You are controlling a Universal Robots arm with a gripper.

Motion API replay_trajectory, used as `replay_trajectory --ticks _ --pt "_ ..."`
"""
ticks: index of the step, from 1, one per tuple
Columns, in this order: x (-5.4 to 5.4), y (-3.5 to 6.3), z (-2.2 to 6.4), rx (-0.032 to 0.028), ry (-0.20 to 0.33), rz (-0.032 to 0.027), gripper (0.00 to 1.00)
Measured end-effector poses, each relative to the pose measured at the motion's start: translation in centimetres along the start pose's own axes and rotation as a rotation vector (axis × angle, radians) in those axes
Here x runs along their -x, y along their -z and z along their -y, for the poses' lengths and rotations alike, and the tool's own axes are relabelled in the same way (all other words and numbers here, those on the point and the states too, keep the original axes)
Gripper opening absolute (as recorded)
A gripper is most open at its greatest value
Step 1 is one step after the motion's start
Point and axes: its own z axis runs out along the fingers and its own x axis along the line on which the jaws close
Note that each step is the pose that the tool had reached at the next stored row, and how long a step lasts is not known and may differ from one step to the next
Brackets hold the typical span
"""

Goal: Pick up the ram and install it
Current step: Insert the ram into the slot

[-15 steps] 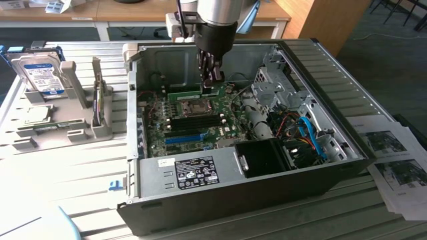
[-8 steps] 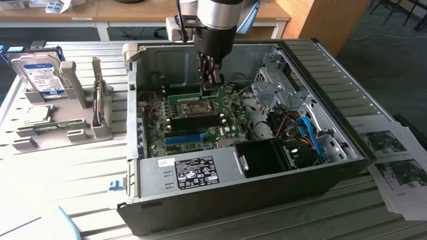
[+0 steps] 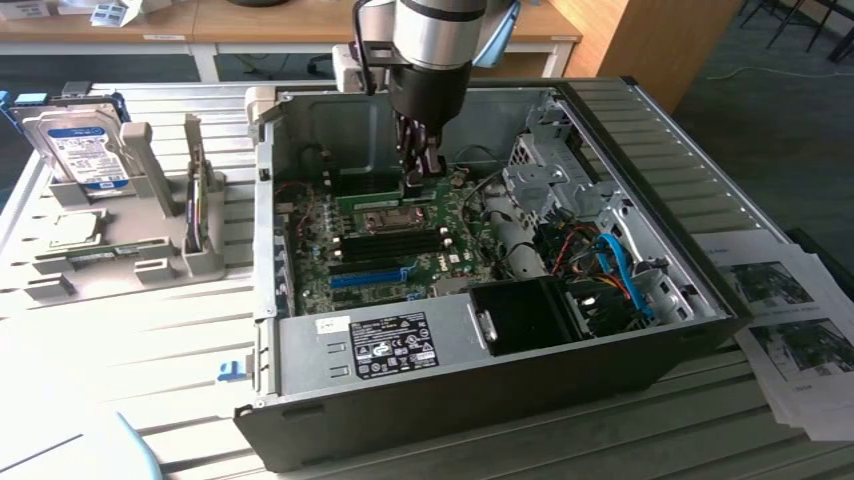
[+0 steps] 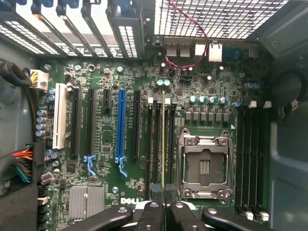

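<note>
Green and thin, the long circuit-board ram stick (image 4: pixel 163 139) hangs edge-on between the narrowly closed fingers of the black gripper (image 4: pixel 163 191), inside the open dark-grey computer case (image 3: pixel 441 400) and lined up with the black memory slots (image 4: pixel 155 139) beside the silver processor socket (image 4: pixel 203 166). Seating it well, I judge, means holding the stick upright and parallel to one slot, centred between the white end latches (image 4: pixel 150 100), and pressing straight down evenly
</note>
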Motion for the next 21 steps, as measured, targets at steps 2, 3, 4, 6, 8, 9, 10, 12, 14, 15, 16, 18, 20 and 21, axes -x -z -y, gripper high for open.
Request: replay_trajectory --ticks 2,3,4,6,8,9,10,12,14,15,16,18,20,21 --pt "0.0 -0.21 0.01 0.0000 0.000 0.0000 0.11" --pt "0.0 -0.32 0.01 0.0000 -0.001 0.0000 0.11" --pt "0.0 -0.42 0.01 0.0001 -0.001 0.0000 0.11" --pt "0.0 -0.62 0.02 0.0000 -0.001 0.0000 0.11" --pt "0.0 -0.80 0.02 0.0001 -0.001 0.0000 0.11" --pt "0.0 -0.89 0.03 0.0000 -0.002 0.0000 0.11" --pt "0.0 -0.99 0.03 0.0000 -0.002 0.0000 0.11" --pt "0.0 -1.18 0.04 0.0000 -0.002 0.0000 0.11" --pt "0.0 -1.36 0.04 0.0000 -0.002 0.0001 0.11" --pt "0.0 -1.45 0.05 0.0000 -0.003 0.0000 0.11" --pt "0.0 -1.54 0.05 0.0000 -0.003 0.0002 0.11" --pt "0.0 -1.72 0.05 0.0000 -0.003 0.0000 0.11" --pt "0.0 -1.90 0.06 -0.0001 -0.003 0.0001 0.11" --pt "0.0 -1.98 0.06 -0.0001 -0.004 0.0001 0.11"
